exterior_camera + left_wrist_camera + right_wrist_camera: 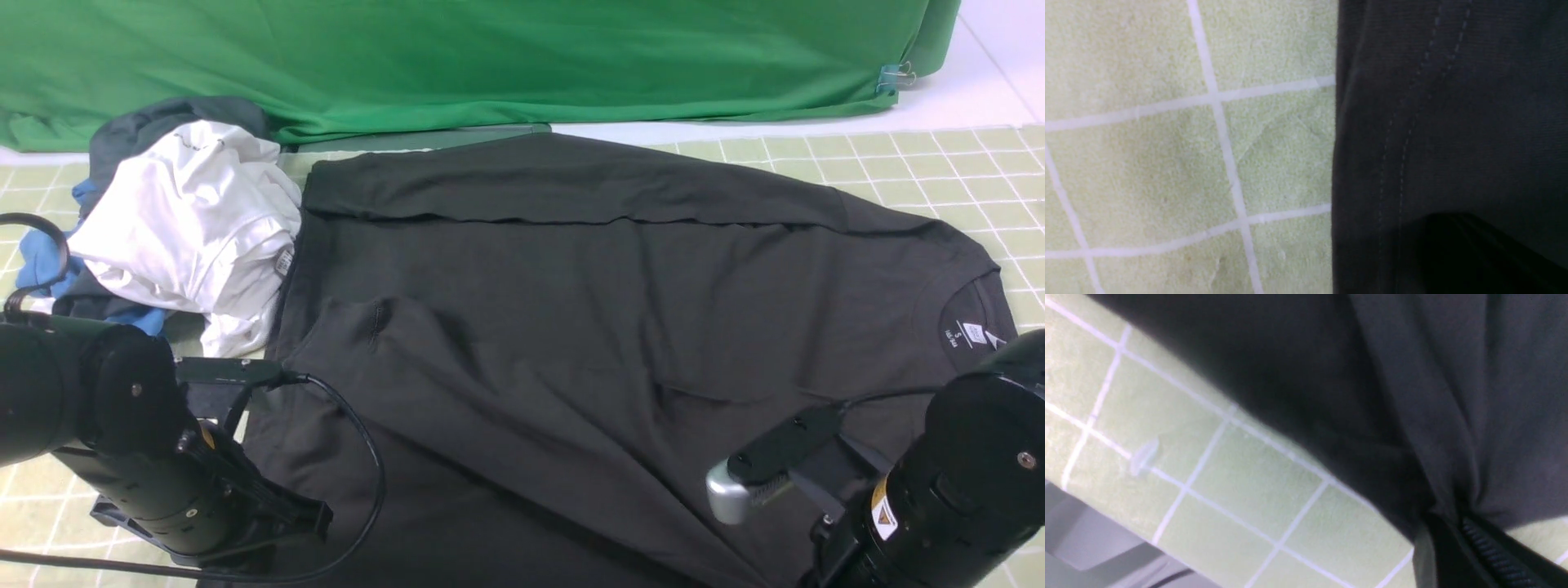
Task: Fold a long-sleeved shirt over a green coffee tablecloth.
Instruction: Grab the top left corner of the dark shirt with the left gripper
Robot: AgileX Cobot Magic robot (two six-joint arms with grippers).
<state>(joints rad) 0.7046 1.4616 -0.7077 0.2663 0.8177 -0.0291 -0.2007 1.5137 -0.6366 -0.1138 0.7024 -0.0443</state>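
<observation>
2 grippers sit low at the near edge of the long-sleeved shirt [571, 310], which lies spread on the green coffee tablecloth [939, 171], collar toward the robot's right. The right gripper [1449, 539] is clamped on a puckered bunch of the dark cloth, likely to lift that side for a fold. The left gripper [277, 523] is closed beside the hem; whether it pinches cloth I cannot tell. The shirt's far band lies folded over the body, so the near side seems next.
</observation>
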